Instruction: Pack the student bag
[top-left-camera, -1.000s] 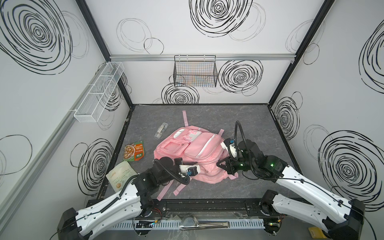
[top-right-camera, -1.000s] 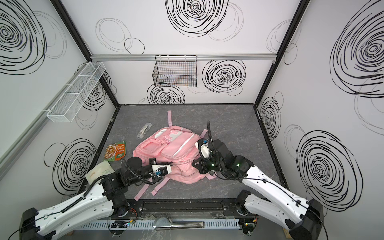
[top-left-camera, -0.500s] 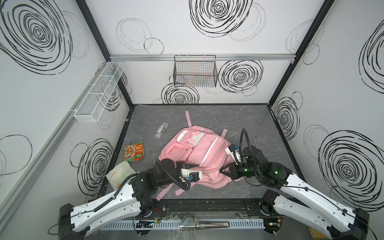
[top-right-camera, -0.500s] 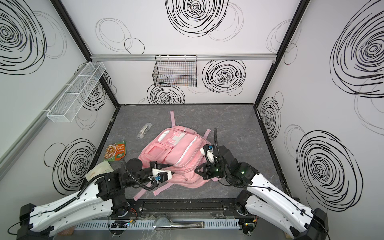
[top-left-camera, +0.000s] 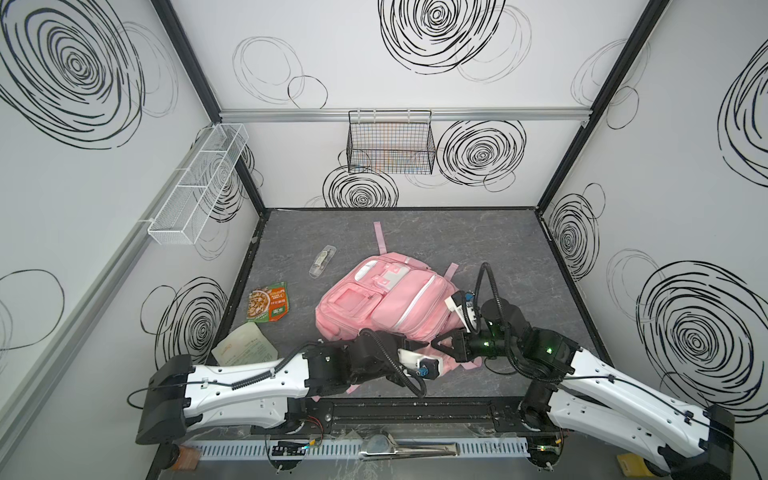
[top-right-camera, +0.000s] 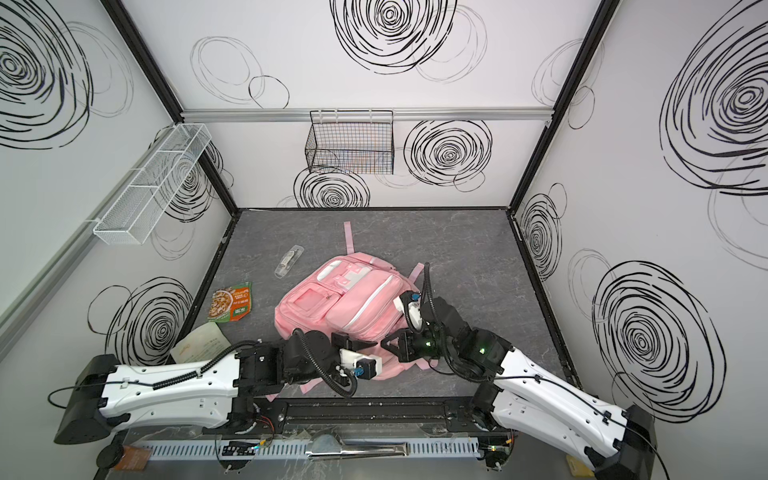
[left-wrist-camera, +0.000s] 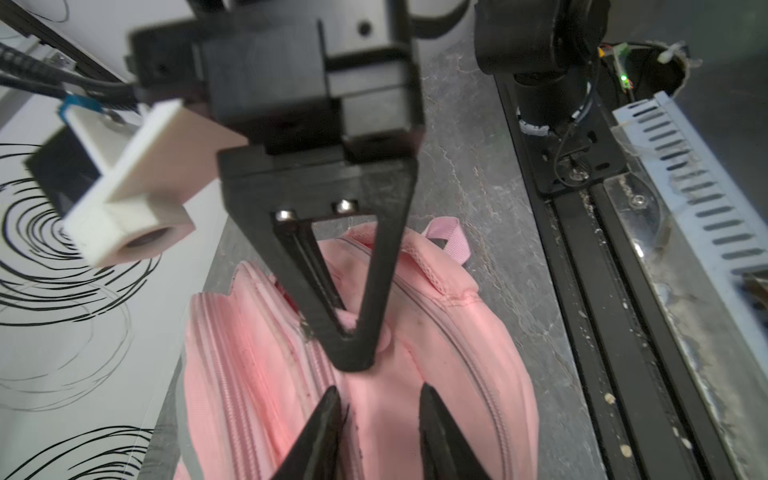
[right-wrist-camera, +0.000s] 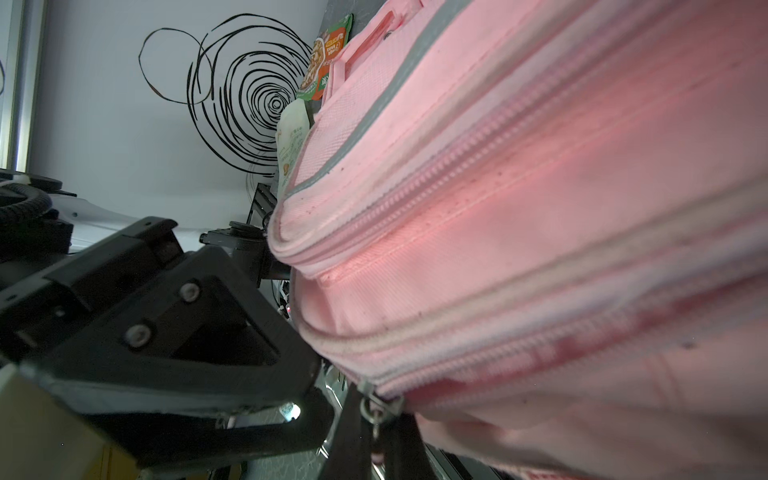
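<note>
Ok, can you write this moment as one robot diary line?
student bag: lying on table | left gripper: open, at bag's near end | right gripper: shut on zipper pull

The dark grey marbled table (top-left-camera: 498, 249) carries the student bag (top-left-camera: 395, 299), pockets facing up, its near end directly at the left fingers (left-wrist-camera: 320, 436) and the right fingers (left-wrist-camera: 307, 291). Well off to the outer side of the left fingers lie an orange-and-green snack packet (top-left-camera: 268, 301) and, closer to the front rail, a pale pouch (top-left-camera: 243, 347) at the table's edge. Far beyond both pairs of fingers, past the bag, rests a small clear packet (top-left-camera: 322, 261); it seems to hold something white, though this is hard to tell
</note>
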